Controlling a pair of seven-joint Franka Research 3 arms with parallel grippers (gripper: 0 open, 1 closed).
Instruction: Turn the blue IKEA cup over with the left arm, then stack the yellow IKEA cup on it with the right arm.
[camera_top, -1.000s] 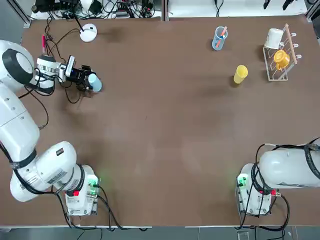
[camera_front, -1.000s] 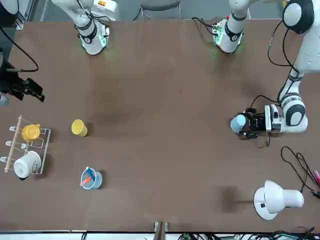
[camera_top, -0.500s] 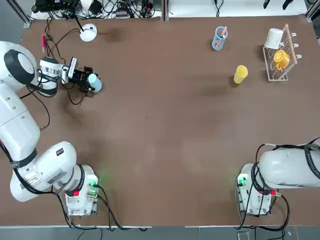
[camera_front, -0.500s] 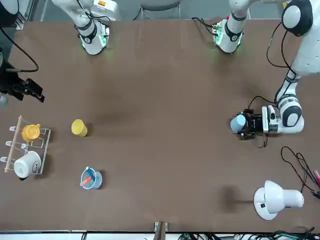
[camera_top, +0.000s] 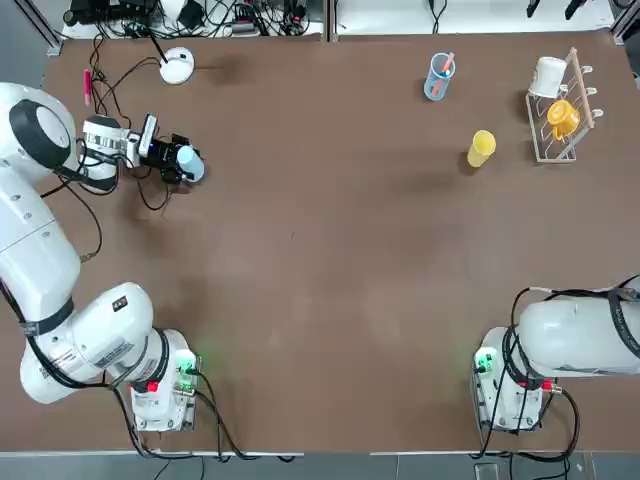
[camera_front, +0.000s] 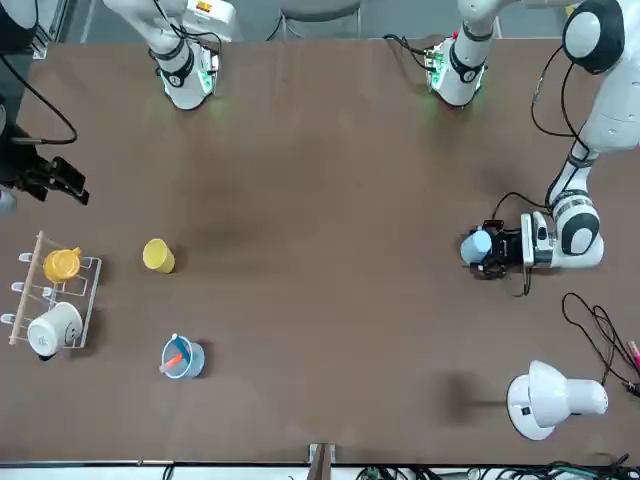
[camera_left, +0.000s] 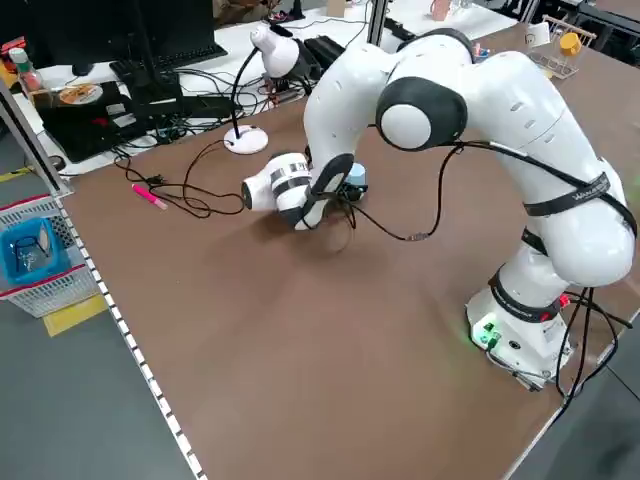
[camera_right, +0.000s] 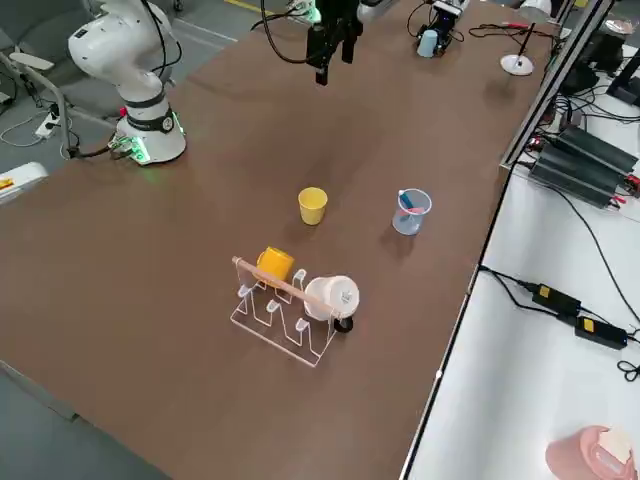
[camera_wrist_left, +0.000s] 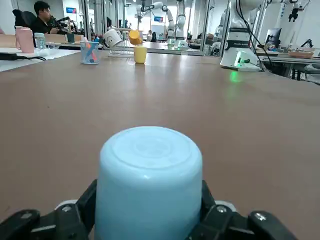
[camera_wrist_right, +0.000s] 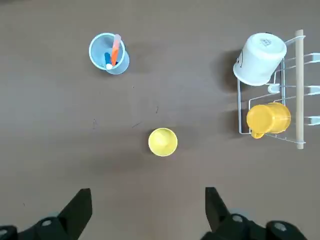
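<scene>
The blue IKEA cup (camera_top: 189, 162) stands upside down at the far left of the table, its closed base facing up. My left gripper (camera_top: 178, 160) reaches in level with the tabletop. In the left wrist view its fingers (camera_wrist_left: 85, 202) press both sides of the blue IKEA cup (camera_wrist_left: 150, 175). The yellow IKEA cup (camera_top: 481, 148) stands mouth-up at the far right, beside the rack. My right gripper (camera_wrist_right: 146, 195) hangs high above the yellow IKEA cup (camera_wrist_right: 162, 142), open and holding nothing.
A white desk lamp (camera_top: 176, 66) and loose black cables (camera_top: 135, 190) lie near the left gripper. A clear glass with coloured sticks (camera_top: 438, 77) and a wire rack (camera_top: 570, 140) holding a white mug and an orange mug stand at the far right.
The left gripper's fingers have closed in onto the blue cup, and the wrist has shifted slightly toward the table's far side. The right arm has not moved.
</scene>
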